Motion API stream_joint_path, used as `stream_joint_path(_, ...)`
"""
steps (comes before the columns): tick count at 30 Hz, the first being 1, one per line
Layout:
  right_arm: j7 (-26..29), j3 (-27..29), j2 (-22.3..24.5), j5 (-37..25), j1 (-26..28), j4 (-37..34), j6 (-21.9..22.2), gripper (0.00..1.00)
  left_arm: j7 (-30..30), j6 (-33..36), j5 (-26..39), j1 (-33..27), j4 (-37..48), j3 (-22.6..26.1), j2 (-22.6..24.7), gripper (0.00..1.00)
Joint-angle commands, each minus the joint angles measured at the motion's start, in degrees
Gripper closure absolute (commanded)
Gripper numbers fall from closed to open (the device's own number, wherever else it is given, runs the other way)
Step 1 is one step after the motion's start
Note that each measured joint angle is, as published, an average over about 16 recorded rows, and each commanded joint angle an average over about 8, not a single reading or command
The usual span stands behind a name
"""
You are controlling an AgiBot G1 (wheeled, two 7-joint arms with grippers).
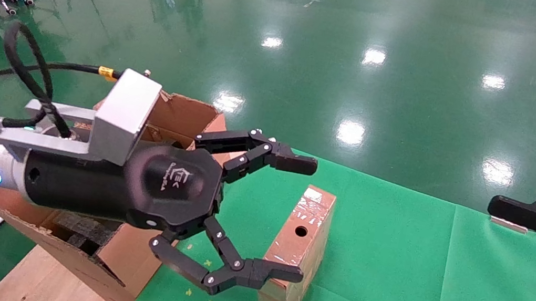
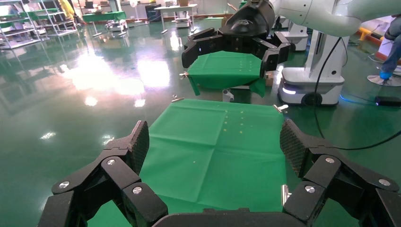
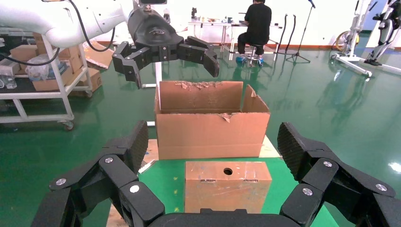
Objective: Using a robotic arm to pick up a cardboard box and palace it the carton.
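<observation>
One small oblong brown cardboard box [image 1: 299, 245], one large torn-flap brown carton [image 1: 122, 235] beside it, two black multi-link pincers: left [image 1: 284, 219], right [image 1: 510, 269].

Head cam looks down; wrist cams face each other across cloth [image 2: 217, 137].

I see bright, even overhead lighting; ceiling lamps glare as white spots on the glossy green floor [image 1: 415, 87], and shadows are soft.

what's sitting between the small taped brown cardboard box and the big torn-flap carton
In the right wrist view, only a bare strip of green cloth separates box from carton.
</observation>
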Motion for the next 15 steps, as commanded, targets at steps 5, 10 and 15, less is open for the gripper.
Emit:
stream_joint_path(5,0.00,0.00,0.00,0.00,0.00,0.00,0.00,0.00,0.00,0.00,0.00,0.00,0.00,0.00,0.00,0.00)
stream_joint_path(10,0.00,0.00,0.00,0.00,0.00,0.00,0.00,0.00,0.00,0.00,0.00,0.00,0.00,0.00,0.00,0.00)
stream_joint_path(15,0.00,0.00,0.00,0.00,0.00,0.00,0.00,0.00,0.01,0.01,-0.03,0.03,-0.03,-0.02,0.00,0.00)
